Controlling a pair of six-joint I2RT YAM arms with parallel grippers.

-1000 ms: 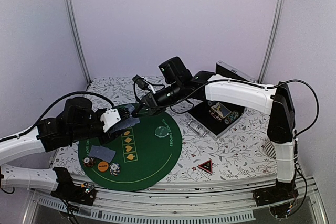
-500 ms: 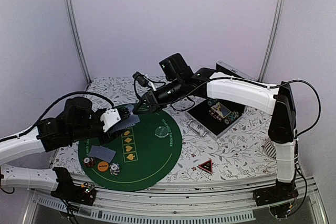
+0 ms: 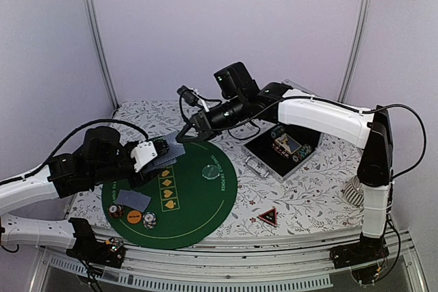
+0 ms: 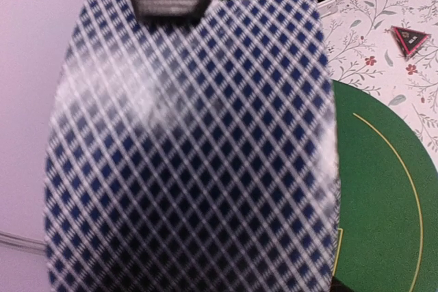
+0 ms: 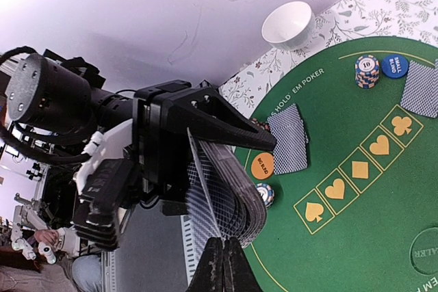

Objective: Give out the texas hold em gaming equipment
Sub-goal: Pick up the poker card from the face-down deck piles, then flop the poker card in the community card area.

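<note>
Playing cards [image 5: 229,220] tight in left gripper [image 3: 164,150]; top card [image 4: 191,141] tight in closed right gripper [image 5: 222,262].

Right hand [image 3: 186,135] has pinched shut on the top card [image 3: 176,148].

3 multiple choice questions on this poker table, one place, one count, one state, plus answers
1. Where is the triangle token? A in the white bowl B on the floral cloth, right of the green mat C in the open case
2. How many suit symbols are on the mat? A two B six C five
3. The right end effector is: A shut on a playing card B wide open C gripping a chip
Answers: B, it lies on the cloth beside the mat; C, spade, heart, diamond, heart, club; A, it is closed on one card of the deck.
</note>
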